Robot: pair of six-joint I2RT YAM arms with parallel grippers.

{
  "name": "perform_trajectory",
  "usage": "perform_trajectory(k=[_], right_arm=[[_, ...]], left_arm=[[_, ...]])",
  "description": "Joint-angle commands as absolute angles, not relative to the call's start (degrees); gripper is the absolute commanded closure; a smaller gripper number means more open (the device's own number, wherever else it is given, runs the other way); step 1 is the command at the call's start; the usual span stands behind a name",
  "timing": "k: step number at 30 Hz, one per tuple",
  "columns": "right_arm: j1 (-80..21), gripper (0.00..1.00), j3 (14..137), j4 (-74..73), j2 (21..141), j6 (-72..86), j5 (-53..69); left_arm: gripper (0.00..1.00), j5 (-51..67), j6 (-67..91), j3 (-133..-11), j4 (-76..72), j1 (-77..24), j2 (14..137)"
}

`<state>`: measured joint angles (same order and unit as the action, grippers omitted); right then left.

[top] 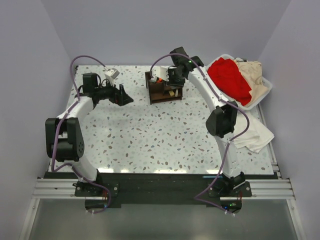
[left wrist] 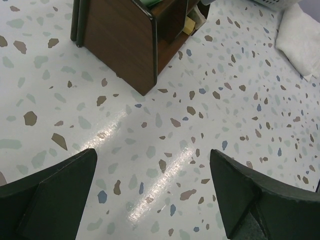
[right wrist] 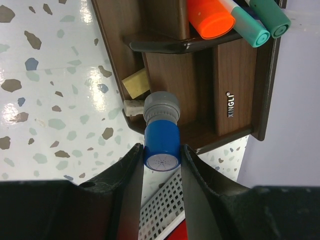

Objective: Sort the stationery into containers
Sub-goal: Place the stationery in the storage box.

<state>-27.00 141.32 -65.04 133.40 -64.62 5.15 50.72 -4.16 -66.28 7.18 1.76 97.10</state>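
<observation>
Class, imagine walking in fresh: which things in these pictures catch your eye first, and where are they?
The red cloth in the white basket at the far right stands out most. Next, the right hand grips a blue-grey cylinder at the brown organiser, which holds an orange-capped marker.

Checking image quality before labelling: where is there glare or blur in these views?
Left wrist: a glare streak runs across the table. Right wrist: a glare patch at left; the cylinder is sharp. Top external: pale reflections along the table's near edge, no evident blur.
</observation>
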Motion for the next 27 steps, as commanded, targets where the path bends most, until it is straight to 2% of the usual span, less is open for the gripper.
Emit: perform_trajectory(k=[1,7,8,9,11,27], right_arm=[[-27.33,0.99,143.96,-62.49,133.42,-67.06,3.43],[-27.33,0.98,144.05,-61.35,134.12,-67.32,3.16],[-27.33,0.95,143.97,-60.91,134.21,-67.24,3.08],[-27.42,0.87,143.70,-60.65,134.21,-67.24,3.08],[-27.42,0.85,143.44,-60.29,134.21,-67.59,3.08],[-27.42,0.85,142.30,-61.70,134.30,-68.64,4.04]], left_arm=[[0.00,51.42,-5.80,-65.74,6.33,2.11,95.45],[0.00,51.33,-6.33,-66.00,6.94,2.11,95.71],[0.00,51.50,-6.42,-66.01,6.94,2.11,95.71],[0.00,51.50,-6.33,-66.01,6.94,2.11,95.80],[0.00,51.59,-6.15,-66.09,6.86,2.11,95.98],[0.00,51.15,-6.77,-65.83,7.56,2.11,95.36]])
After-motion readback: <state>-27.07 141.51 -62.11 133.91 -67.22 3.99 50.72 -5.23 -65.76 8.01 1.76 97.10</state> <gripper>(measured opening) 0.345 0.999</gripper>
